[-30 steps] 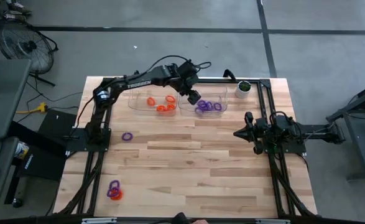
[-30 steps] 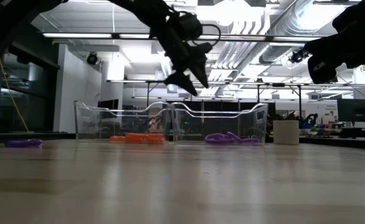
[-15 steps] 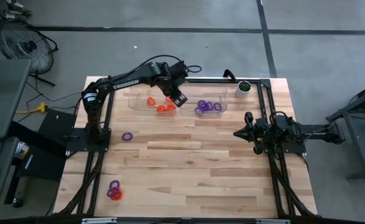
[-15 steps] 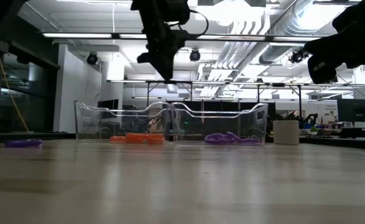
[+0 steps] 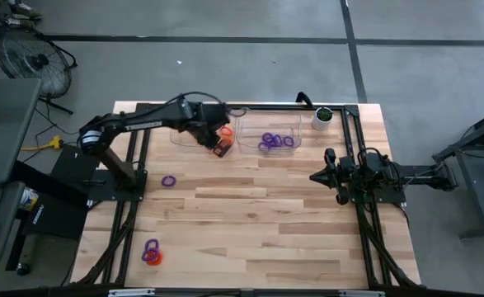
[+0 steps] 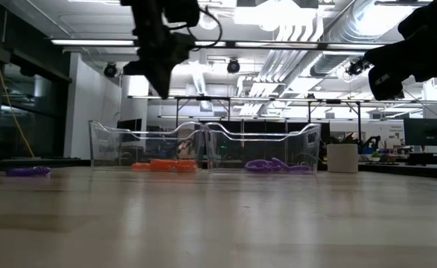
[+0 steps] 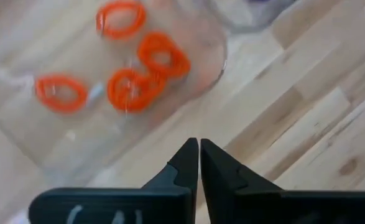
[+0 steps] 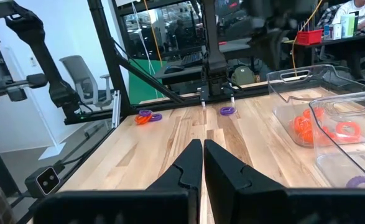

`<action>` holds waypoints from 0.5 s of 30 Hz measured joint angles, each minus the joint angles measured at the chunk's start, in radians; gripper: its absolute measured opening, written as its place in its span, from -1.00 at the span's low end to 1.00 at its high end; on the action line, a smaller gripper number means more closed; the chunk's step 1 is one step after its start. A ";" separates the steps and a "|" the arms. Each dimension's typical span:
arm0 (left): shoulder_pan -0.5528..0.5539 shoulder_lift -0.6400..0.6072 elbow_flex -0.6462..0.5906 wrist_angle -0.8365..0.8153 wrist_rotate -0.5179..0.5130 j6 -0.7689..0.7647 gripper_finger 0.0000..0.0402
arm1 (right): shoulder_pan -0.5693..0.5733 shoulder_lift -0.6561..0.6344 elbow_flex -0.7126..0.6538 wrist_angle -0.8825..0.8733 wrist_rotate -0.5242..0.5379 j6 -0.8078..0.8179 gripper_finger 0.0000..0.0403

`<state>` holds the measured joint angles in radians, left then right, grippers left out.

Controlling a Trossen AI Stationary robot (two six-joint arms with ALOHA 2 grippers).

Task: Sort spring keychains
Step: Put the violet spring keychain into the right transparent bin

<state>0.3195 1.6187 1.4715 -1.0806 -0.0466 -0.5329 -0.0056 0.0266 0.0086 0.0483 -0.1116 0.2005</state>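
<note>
Several orange spring keychains lie in the left clear bin, and several purple ones in the right clear bin. One purple keychain lies on the table's left part. A purple and an orange one lie together near the front left corner. My left gripper hangs shut and empty high over the near rim of the orange bin. My right gripper waits shut and empty above the table's right side.
A small white cup with a dark top stands at the far right, beside the purple bin. Dark frame rails run along both sides of the table. The wide wooden middle holds nothing else.
My left gripper has swung from above the purple bin toward the table's left, to above the orange bin's near rim, rising slightly. Its fingers have shut on nothing as it went. The keychains have stayed where they were.
</note>
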 joint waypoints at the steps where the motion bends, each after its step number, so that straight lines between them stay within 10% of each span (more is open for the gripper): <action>1: -0.009 -0.024 -0.036 0.010 0.000 -0.026 -0.92 | 0.000 0.000 0.000 0.000 0.000 0.000 -0.94; 15: -0.188 -0.328 -0.490 -0.002 0.022 -0.388 -0.92 | 0.000 0.000 0.000 0.000 0.000 0.000 -0.94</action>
<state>0.1312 1.2911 0.9818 -1.0822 -0.0243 -0.9213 -0.0056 0.0269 0.0089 0.0483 -0.1116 0.2005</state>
